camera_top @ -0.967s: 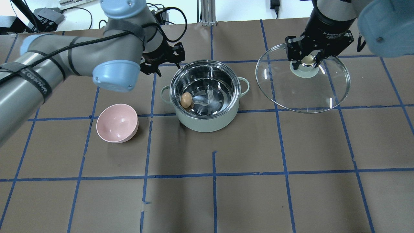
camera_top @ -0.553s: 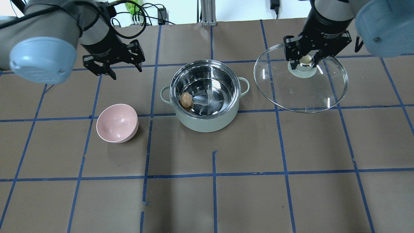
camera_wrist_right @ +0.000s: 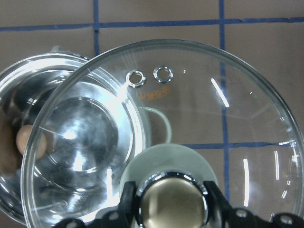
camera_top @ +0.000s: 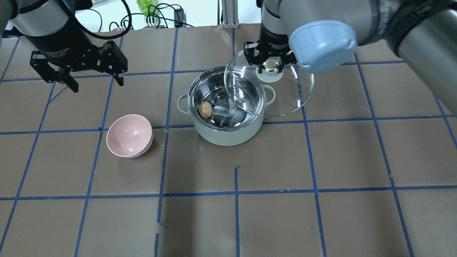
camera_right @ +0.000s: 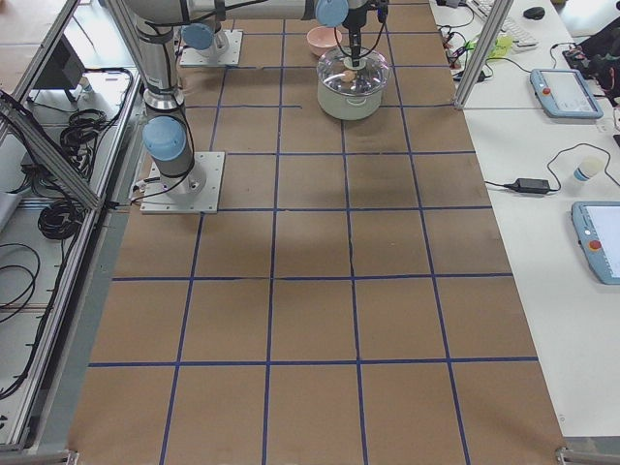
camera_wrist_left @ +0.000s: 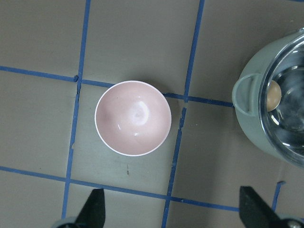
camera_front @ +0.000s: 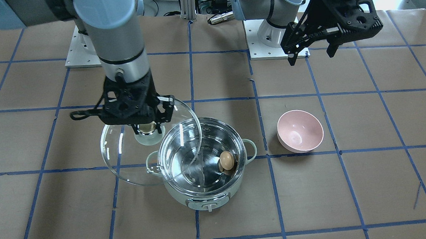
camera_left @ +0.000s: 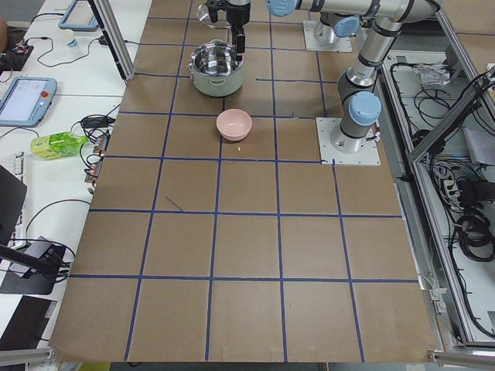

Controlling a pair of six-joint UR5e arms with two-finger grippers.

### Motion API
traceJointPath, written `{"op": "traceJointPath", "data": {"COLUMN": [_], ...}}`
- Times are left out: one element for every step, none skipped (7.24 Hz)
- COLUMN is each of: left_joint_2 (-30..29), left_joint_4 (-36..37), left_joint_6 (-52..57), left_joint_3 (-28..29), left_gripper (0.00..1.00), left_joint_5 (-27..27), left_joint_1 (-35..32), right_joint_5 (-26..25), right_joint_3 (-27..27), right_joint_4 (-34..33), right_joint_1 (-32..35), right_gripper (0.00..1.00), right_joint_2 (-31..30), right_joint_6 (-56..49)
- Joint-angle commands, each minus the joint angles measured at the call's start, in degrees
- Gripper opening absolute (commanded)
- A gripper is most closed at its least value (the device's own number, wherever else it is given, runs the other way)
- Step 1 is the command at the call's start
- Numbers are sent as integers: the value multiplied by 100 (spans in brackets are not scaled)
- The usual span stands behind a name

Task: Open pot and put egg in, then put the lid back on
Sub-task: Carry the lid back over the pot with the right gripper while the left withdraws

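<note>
Since the earlier overhead picture the right gripper (camera_top: 270,64) has carried the lid (camera_top: 285,98) from well to the right of the pot (camera_top: 228,137) to partly over it, and the left gripper (camera_top: 96,82) has drawn back farther left.

Overhead now, the right gripper's fingers are clamped on the lid's knob (camera_top: 270,76). The glass overlaps the right part of the pot's opening and the rest reaches out past the right loop handle. Whether its edge touches the rim I cannot tell. The egg (camera_top: 205,109) lies inside the pot on the steel bottom, near the left wall. The left gripper hangs empty, fingers spread wide, well apart from the pot. A pink bowl (camera_top: 129,135) sits on the table (camera_top: 321,160) left of the pot.

From the front, the lid is offset to that view's left and its knob is outside the rim – the pot's control knob (camera_front: 208,206) faces this camera.

The left wrist camera looks straight down on the bowl, with the pot and egg at the right edge. Its two fingertips (camera_wrist_left: 95,206) stand far apart with nothing between.

The right wrist camera shows the knob gripped at the bottom, two vent holes (camera_wrist_right: 136,77) near the pot's rim, and the egg seen through the glass at far left.

Both side views are too small to add more
</note>
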Motion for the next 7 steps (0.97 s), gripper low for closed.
{"op": "traceJointPath", "data": {"left_joint_2": [13, 109, 136, 154, 163, 163, 154], "left_joint_4": [-414, -398, -389, -371, -223, 300, 306], "left_joint_6": [20, 90, 134, 805, 881, 882, 899], "left_joint_3": [106, 45, 44, 36, 105, 36, 1], "left_gripper": [100, 100, 100, 100, 100, 100, 100], "left_joint_5": [30, -48, -40, 30, 4, -22, -23], "left_joint_1": [-51, -51, -51, -34, 88, 124, 116], "right_joint_5": [-273, -273, -273, -247, -247, -195, -194], "right_joint_3": [-372, -364, -372, -372, -372, -364, -364], "right_joint_4": [-186, -370, -485, -617, -618, -618, -609], "right_joint_1": [528, 581, 660, 687, 696, 705, 705], "right_gripper": [1, 1, 1, 1, 1, 1, 1], "right_joint_2": [669, 801, 898, 995, 996, 1005, 1005], "right_joint_6": [529, 557, 644, 671, 619, 645, 610]}}
